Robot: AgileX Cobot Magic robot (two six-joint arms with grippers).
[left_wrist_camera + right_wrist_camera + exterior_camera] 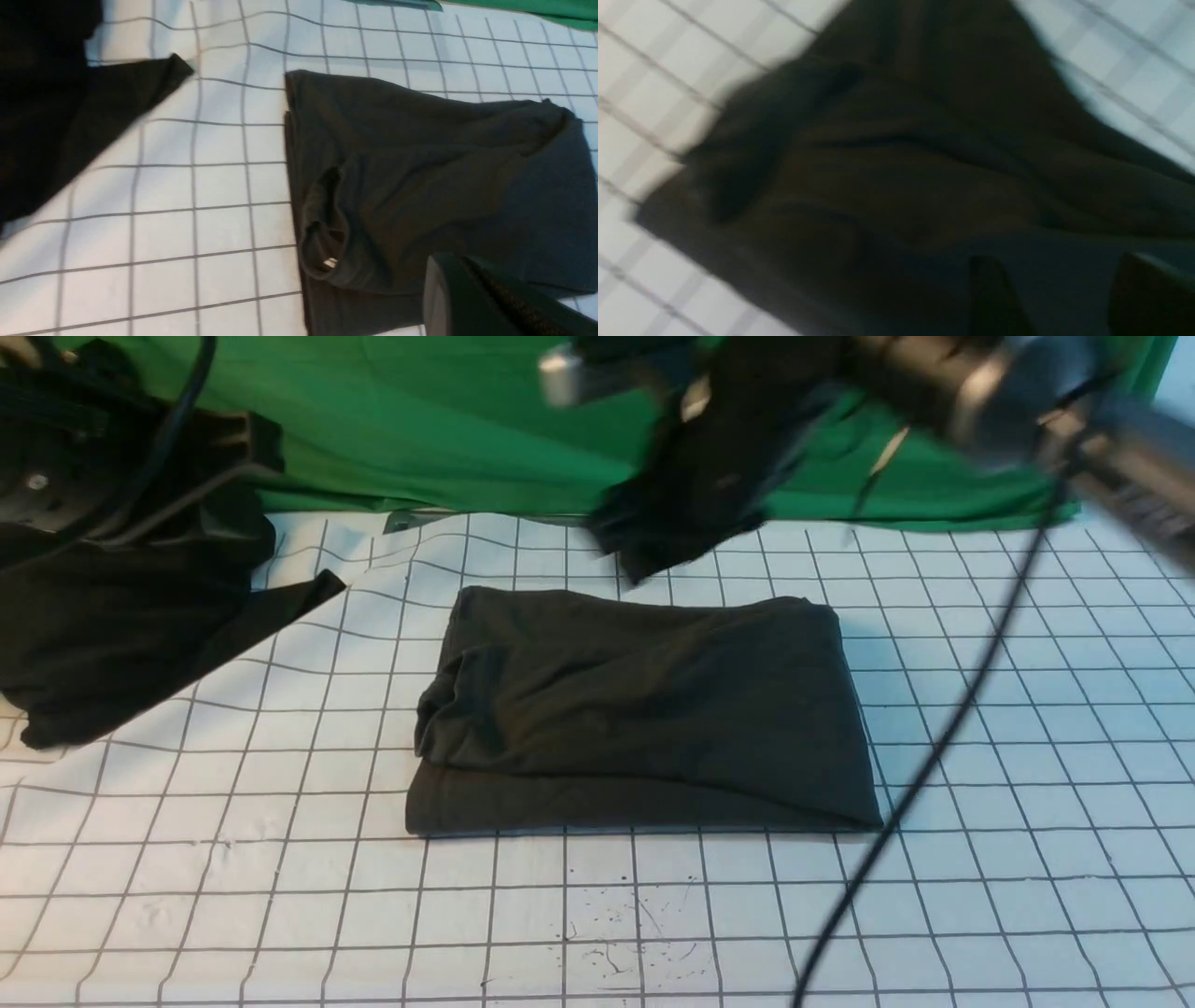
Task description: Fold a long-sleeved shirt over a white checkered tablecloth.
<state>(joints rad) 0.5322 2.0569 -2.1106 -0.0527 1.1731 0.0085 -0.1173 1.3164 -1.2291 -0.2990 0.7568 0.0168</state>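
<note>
Claws are seen at both sides. The right claw (644, 537) is raised above the far edge of the dark charcoal-olive jersey long-sleeved shirt (644, 709), blurred in the front view; in the right wrist view its two dark fingers (994, 298) are seen spread apart, with nothing pinched between them. The left claw (490, 298) is shown at the upper left in the front view and as a dark tip in the left wrist view, near the shirt's neck end, and is taken as pressed together and empty. The shirt is laid as a folded rectangle near the middle of the white checkered tablecloth (1027, 803), which is spread over the counter. Its neck opening, with a small white label (330, 262), is turned to the left. A blacker crumpled garment (121, 635) is left at the far left, apart from the shirt. A plain green cloth (448, 420) is hung behind the far edge.
</note>
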